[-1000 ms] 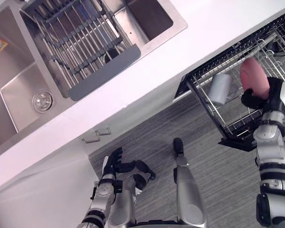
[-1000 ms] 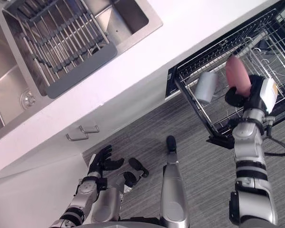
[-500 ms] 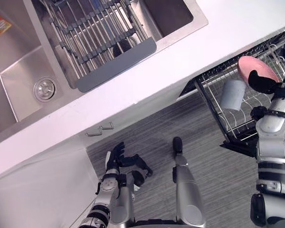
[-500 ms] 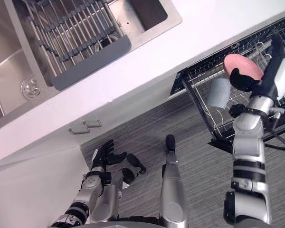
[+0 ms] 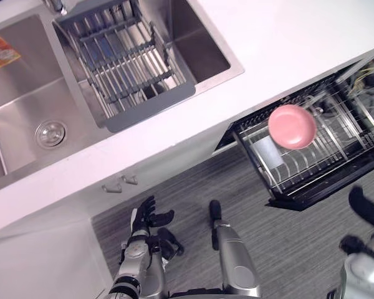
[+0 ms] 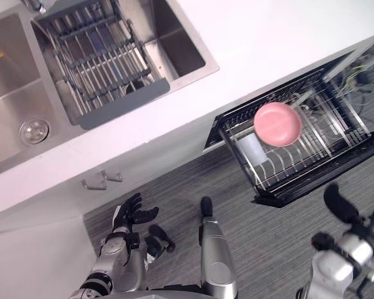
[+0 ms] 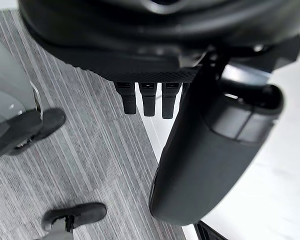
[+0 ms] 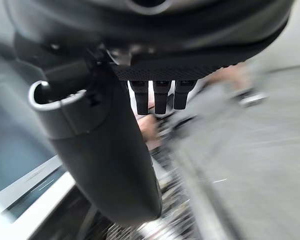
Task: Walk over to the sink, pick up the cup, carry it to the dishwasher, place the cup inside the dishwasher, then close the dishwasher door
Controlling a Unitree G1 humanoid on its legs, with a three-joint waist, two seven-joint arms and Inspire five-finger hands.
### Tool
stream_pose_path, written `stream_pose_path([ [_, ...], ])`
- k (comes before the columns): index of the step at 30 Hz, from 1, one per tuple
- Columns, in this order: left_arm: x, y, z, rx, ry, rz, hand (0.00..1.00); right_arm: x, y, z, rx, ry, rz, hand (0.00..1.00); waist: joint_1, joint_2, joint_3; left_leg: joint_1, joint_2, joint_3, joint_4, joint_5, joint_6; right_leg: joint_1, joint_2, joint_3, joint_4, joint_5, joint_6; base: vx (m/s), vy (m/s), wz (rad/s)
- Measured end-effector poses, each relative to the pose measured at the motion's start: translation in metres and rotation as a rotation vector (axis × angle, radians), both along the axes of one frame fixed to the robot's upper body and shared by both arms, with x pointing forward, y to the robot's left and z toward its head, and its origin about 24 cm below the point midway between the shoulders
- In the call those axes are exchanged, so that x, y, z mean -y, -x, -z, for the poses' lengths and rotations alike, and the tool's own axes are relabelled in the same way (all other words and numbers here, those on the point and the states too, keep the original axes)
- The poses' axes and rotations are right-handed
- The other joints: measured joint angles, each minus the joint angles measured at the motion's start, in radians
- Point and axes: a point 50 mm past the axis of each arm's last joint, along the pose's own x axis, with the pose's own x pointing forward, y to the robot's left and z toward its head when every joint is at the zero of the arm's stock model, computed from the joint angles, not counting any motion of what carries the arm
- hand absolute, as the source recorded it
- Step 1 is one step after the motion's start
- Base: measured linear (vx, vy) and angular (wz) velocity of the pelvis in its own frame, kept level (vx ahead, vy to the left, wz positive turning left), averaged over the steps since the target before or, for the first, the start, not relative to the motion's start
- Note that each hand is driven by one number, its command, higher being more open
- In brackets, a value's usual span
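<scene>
Pink cup (image 5: 292,126) sits in the dishwasher rack (image 5: 302,177) at two o'clock, mouth up. It looks light, rigid and slick, so you'd take it by the rim. Your right hand (image 6: 343,208), wrapped round it half a second ago, is down at five o'clock, fingers straight, empty. Left hand (image 5: 147,214) hangs open at seven.

Cup (image 5: 292,126) in dishwasher rack (image 5: 311,177); sink (image 5: 25,112) left, in counter (image 5: 280,37).
</scene>
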Motion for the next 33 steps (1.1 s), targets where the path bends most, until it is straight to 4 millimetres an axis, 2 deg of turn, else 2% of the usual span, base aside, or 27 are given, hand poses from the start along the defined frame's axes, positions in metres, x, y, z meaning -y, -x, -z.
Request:
stream_pose_path([
  [2,0.000,0.005,0.004,-0.022,0.003,-0.001,0.90,-0.002,0.017,0.032,-0.043,-0.152,0.043,0.90,-0.005,0.001,-0.020,0.015,0.006,0.005,0.009,-0.013,-0.005,-0.001,0.001,0.000,0.034,-0.026,-0.003,0.05,-0.017,-0.08],
  [4,-0.001,0.005,0.004,-0.024,0.002,-0.001,0.90,-0.006,0.024,0.052,-0.045,-0.274,0.058,0.90,-0.007,0.006,-0.023,0.020,0.016,0.006,0.030,-0.025,-0.010,-0.006,0.005,0.001,0.064,-0.044,-0.003,0.03,-0.021,-0.07],
  [6,-0.002,0.005,0.003,-0.021,-0.003,-0.001,0.90,-0.012,0.022,0.065,-0.047,-0.352,0.043,0.90,-0.007,0.009,-0.025,0.014,0.024,0.008,0.047,-0.032,-0.012,-0.022,0.007,0.002,0.092,-0.057,-0.007,0.01,-0.034,-0.06],
  [8,-0.005,0.003,0.001,-0.012,-0.011,-0.001,0.90,-0.019,0.011,0.071,-0.048,-0.388,-0.011,0.90,-0.009,0.009,-0.025,-0.007,0.032,0.007,0.067,-0.036,-0.012,-0.047,0.009,0.003,0.114,-0.063,-0.009,-0.01,-0.041,-0.03],
  [11,-0.009,-0.002,-0.005,0.020,-0.025,0.003,0.90,-0.028,-0.024,0.065,-0.005,-0.388,-0.137,0.90,0.003,0.009,-0.023,-0.056,0.041,0.004,0.091,-0.037,-0.009,-0.099,0.003,-0.010,0.131,-0.063,-0.010,-0.05,-0.040,0.01],
  [13,-0.013,-0.007,-0.011,0.051,-0.047,0.015,0.90,-0.034,-0.062,0.050,0.036,-0.345,-0.274,0.90,0.010,0.011,-0.012,-0.095,0.042,-0.018,0.099,-0.038,-0.009,-0.123,-0.011,-0.041,0.135,-0.059,-0.015,-0.05,-0.025,0.20],
  [18,-0.023,-0.026,-0.028,0.136,-0.074,0.014,0.90,-0.021,-0.099,0.026,-0.002,-0.201,-0.349,0.90,0.051,0.026,0.028,-0.196,0.023,-0.080,0.087,-0.001,0.006,-0.179,-0.043,-0.105,0.136,-0.049,-0.020,-0.01,-0.034,0.43],
  [22,-0.028,-0.030,-0.032,0.153,-0.091,0.011,0.90,-0.024,-0.132,0.001,0.086,-0.163,-0.365,0.90,0.061,0.033,0.044,-0.214,-0.010,-0.110,0.039,0.035,0.012,-0.185,-0.068,-0.134,0.127,-0.047,-0.019,0.02,-0.034,0.30],
  [24,-0.028,-0.030,-0.033,0.161,-0.091,0.012,0.90,-0.026,-0.152,-0.017,0.118,-0.126,-0.404,0.90,0.064,0.039,0.047,-0.217,-0.027,-0.124,0.015,0.052,0.014,-0.185,-0.080,-0.146,0.123,-0.046,-0.018,0.00,-0.034,0.28],
  [26,-0.028,-0.032,-0.035,0.173,-0.092,0.013,0.90,-0.028,-0.180,-0.050,0.174,-0.049,-0.470,0.90,0.075,0.055,0.055,-0.222,-0.042,-0.141,-0.012,0.076,0.017,-0.183,-0.088,-0.159,0.115,-0.039,-0.020,-0.02,-0.045,0.26],
  [29,-0.028,-0.033,-0.036,0.181,-0.092,0.013,0.90,-0.031,-0.211,-0.081,0.184,0.035,-0.545,0.90,0.086,0.075,0.064,-0.225,-0.050,-0.162,-0.040,0.105,0.016,-0.176,-0.090,-0.179,0.101,-0.030,-0.025,-0.04,-0.068,0.24],
  [31,-0.026,-0.035,-0.037,0.188,-0.089,0.016,0.90,-0.032,-0.235,-0.108,0.183,0.092,-0.582,0.90,0.102,0.097,0.069,-0.226,-0.057,-0.190,-0.073,0.140,0.012,-0.165,-0.090,-0.207,0.088,-0.024,-0.034,-0.04,-0.107,0.34],
  [33,-0.028,-0.032,-0.035,0.181,-0.093,0.011,0.90,-0.028,-0.233,-0.103,0.154,0.093,-0.560,0.90,0.092,0.103,0.068,-0.224,-0.058,-0.223,-0.090,0.160,0.008,-0.142,-0.088,-0.239,0.076,-0.023,-0.036,-0.02,-0.102,0.39],
])
